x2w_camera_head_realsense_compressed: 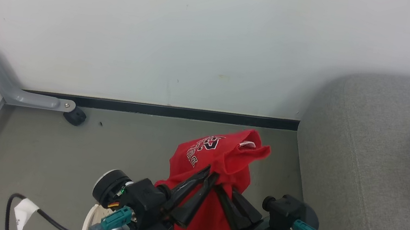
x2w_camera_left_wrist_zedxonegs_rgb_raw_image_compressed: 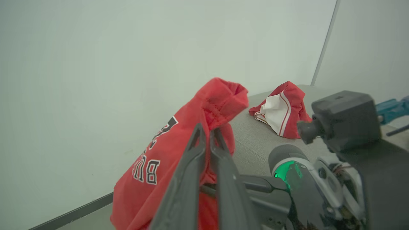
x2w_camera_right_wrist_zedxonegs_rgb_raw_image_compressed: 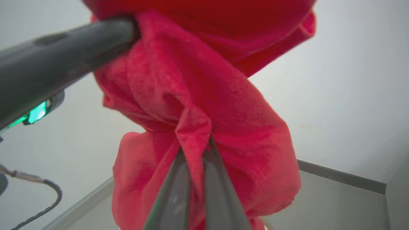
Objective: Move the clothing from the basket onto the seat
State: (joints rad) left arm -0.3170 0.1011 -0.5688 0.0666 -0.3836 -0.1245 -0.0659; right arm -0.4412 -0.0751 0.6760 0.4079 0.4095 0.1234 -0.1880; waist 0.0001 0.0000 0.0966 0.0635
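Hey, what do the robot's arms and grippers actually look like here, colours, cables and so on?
The left gripper and right gripper each have two long, glossy black tapered fingers on boxy black housings. A teal connector with a black cable plugs into each; the left cable carries a white tag.

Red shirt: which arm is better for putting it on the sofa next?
Right, probably. The right tool and left tool both pinch the shirt, but the right one is nearer the sofa, which lies on the robot's right. The left would have to reach across.
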